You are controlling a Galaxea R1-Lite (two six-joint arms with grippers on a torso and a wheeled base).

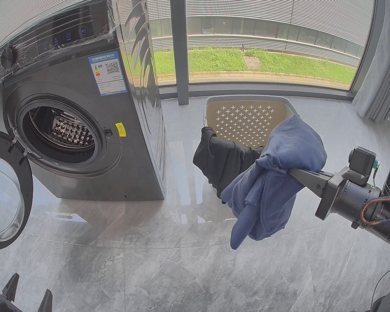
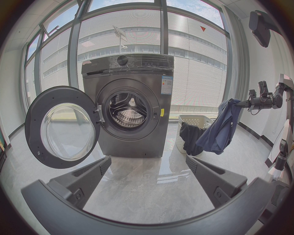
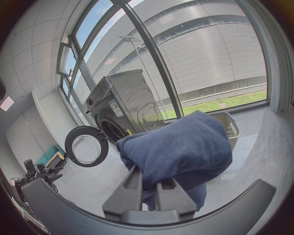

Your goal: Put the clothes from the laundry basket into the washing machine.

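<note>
A grey front-loading washing machine stands at the left with its round door swung wide and the drum bare. The pale laundry basket sits on the floor by the window, with a black garment draped over its near rim. My right gripper is shut on a blue garment, held in the air in front of the basket and hanging down in folds. My left gripper stands open low at the near left, facing the machine, nothing between its fingers.
Glossy grey tiled floor lies open between basket and machine. Floor-to-ceiling windows run behind, with a curtain at the far right. The open door juts out to the machine's left.
</note>
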